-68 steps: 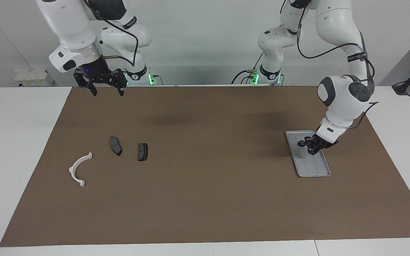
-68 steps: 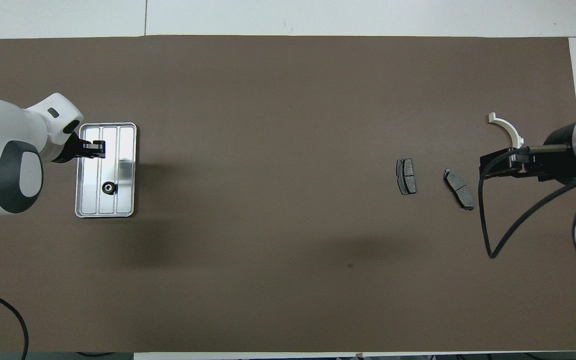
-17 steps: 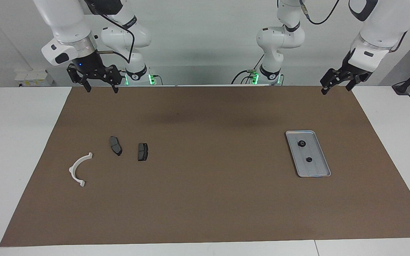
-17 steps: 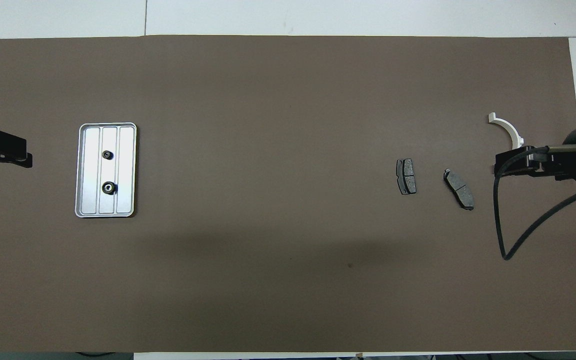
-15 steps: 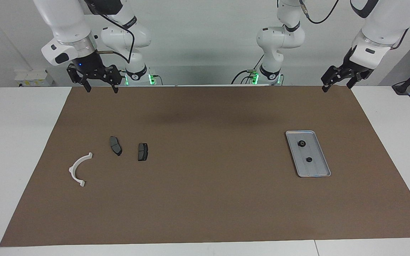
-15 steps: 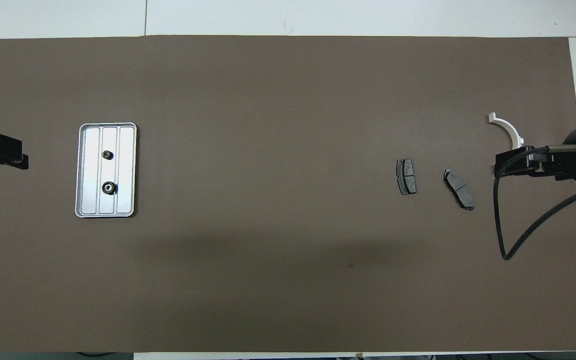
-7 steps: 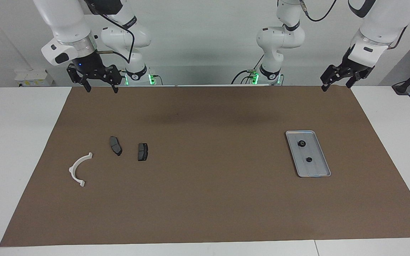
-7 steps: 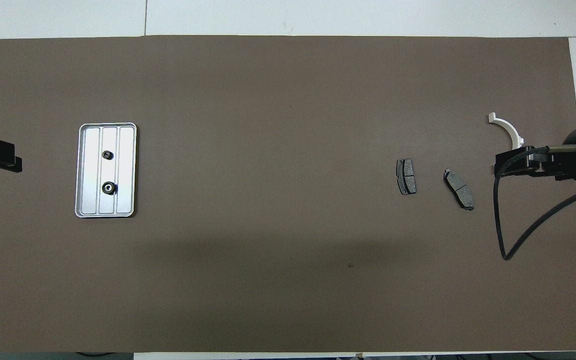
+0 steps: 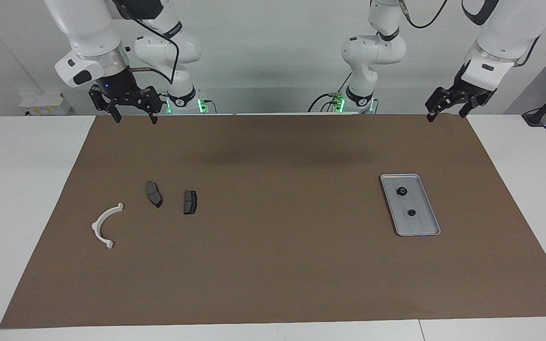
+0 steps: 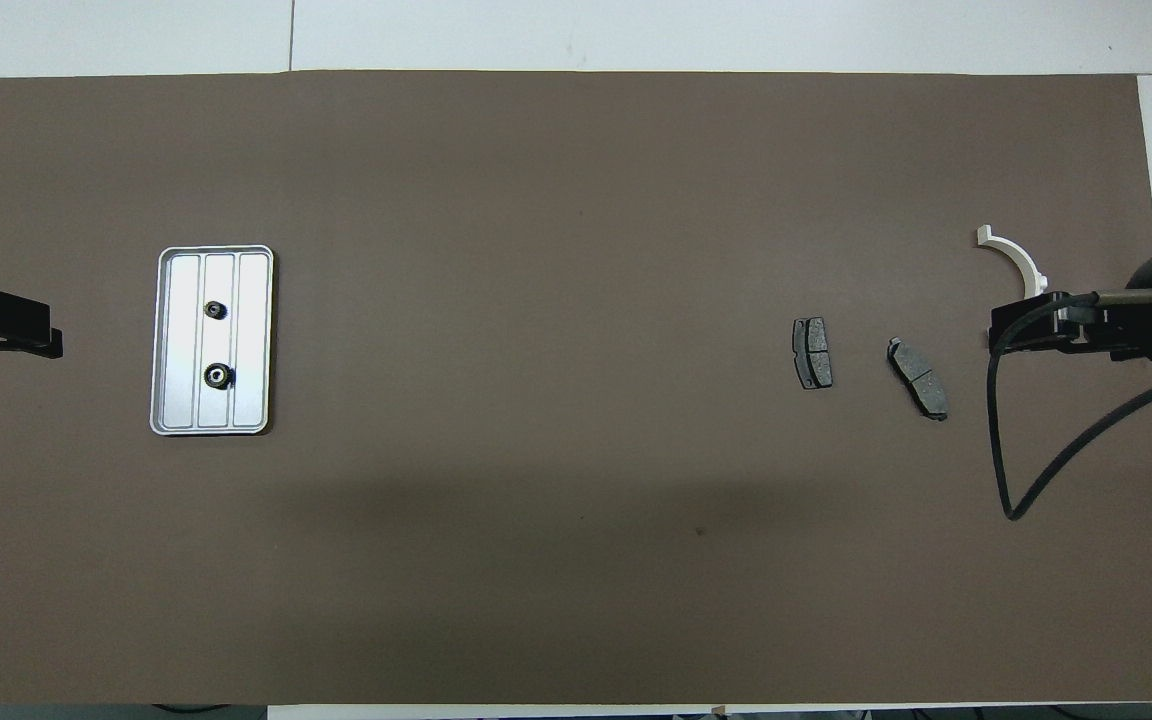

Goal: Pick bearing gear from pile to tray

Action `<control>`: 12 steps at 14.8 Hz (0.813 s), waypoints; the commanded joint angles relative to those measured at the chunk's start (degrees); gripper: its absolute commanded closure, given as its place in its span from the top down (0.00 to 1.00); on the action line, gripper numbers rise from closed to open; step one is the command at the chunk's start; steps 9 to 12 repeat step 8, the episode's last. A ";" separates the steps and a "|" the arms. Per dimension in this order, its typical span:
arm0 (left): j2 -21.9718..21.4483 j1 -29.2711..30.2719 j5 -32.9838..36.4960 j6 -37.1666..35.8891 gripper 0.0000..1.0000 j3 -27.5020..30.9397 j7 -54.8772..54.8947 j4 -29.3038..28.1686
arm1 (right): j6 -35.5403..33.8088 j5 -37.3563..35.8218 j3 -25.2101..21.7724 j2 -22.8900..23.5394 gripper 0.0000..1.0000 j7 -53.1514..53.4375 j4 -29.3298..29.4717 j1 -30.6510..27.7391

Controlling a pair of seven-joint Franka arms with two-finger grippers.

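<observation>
Two small black round bearing gears [image 9: 401,191] [image 9: 411,212] lie in the silver tray [image 9: 423,228], toward the left arm's end of the table; the overhead view shows them [image 10: 217,310] [image 10: 218,376] in the same tray [image 10: 251,405]. The pile toward the right arm's end holds a white half-ring bracket [image 9: 106,225] and two dark grey pads [image 9: 154,193] [image 9: 190,202]. My left gripper [image 9: 444,113] hangs open and empty, high over the mat's edge nearest the robots. My right gripper [image 9: 135,118] waits open and empty, high over the mat's edge nearest the robots, near the pile.
A brown mat [image 9: 273,265] covers most of the white table [image 9: 22,189]. In the overhead view the right gripper [image 10: 1011,328] covers part of the bracket [image 10: 1011,252], and its black cable [image 10: 1001,470] loops over the mat.
The left gripper has risen far up in the air. The right arm, the tray and the pile have not moved.
</observation>
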 commanded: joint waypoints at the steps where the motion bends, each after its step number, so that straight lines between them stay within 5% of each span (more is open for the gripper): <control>1: -1.74 0.03 -1.00 -0.19 1.00 0.17 0.94 -1.75 | 0.06 -0.85 0.25 -0.56 1.00 0.19 -0.22 -0.22; 12: -1.92 0.03 -1.00 -0.19 1.00 0.26 1.65 -2.10 | 0.06 -0.67 0.25 -0.56 1.00 0.10 -0.22 -0.22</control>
